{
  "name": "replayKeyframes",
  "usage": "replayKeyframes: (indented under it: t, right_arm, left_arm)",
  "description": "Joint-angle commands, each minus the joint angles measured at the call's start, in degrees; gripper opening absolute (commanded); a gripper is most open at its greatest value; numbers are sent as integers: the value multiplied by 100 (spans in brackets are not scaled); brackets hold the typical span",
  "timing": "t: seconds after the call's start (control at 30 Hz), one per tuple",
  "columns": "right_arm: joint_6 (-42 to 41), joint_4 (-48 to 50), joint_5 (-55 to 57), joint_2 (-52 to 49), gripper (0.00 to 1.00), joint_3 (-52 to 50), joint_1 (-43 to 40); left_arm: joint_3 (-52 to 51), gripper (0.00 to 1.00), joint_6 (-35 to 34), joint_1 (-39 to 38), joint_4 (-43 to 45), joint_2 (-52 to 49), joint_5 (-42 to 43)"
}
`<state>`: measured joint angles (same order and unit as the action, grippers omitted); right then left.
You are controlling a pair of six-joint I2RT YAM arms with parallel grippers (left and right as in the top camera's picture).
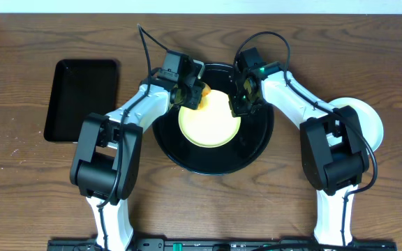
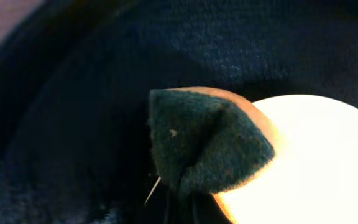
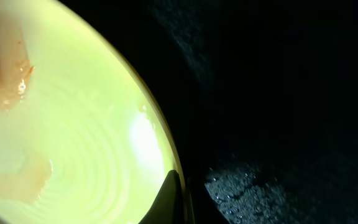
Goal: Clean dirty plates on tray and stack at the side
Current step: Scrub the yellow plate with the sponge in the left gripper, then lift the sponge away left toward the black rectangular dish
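Round tray (image 1: 257,150): glossy black, dead centre of the table (image 1: 33,202), and it carries just one plate.
Yellow plate (image 1: 211,124): lies flat inside the round tray, a little toward the back, black floor showing all round it.
Smears (image 3: 18,87): orange-brown streaks on the plate's face in the right wrist view, a fainter patch lower down.
Sponge (image 2: 207,146): dark green scrubbing side facing the camera, orange at its edge, sitting over the plate's back-left rim, half on the plate and half over the tray.
Left gripper (image 1: 192,92): clamped on the sponge and down at that rim; its fingers are hidden behind the sponge in the wrist view.
Right gripper (image 1: 241,104): jaws together at the plate's right edge. One dark fingertip (image 3: 169,199) sits right at the rim; whether it pinches the rim, I cannot tell.
Rectangular tray (image 1: 82,97): black, off to the left, well apart from the action.
Pale plate (image 1: 370,120): out at the right side of the table, partly under the right arm.
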<state>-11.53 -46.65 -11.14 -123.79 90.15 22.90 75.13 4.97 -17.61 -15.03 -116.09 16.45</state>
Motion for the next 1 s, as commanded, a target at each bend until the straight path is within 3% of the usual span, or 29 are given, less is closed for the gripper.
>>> replayKeyframes:
  t: [0.0, 0.43, 0.77, 0.9, 0.97]
  right_arm:
    - [2, -31, 17, -74, 1, 0, 79]
    - [2, -28, 17, -74, 1, 0, 79]
    - [2, 17, 17, -74, 1, 0, 79]
    - [2, 20, 17, -74, 1, 0, 76]
    - [2, 17, 17, -74, 1, 0, 76]
  left_arm:
    - [2, 8, 442, 109, 15, -81, -560]
    - [-2, 7, 422, -553, -678, -382, -490]
    - [44, 7, 393, -1239, -1987, -258, -490]
    - [79, 7, -61, -1228, -2570, -177, -533]
    - [76, 7, -763, -1115, -2697, -177, -774]
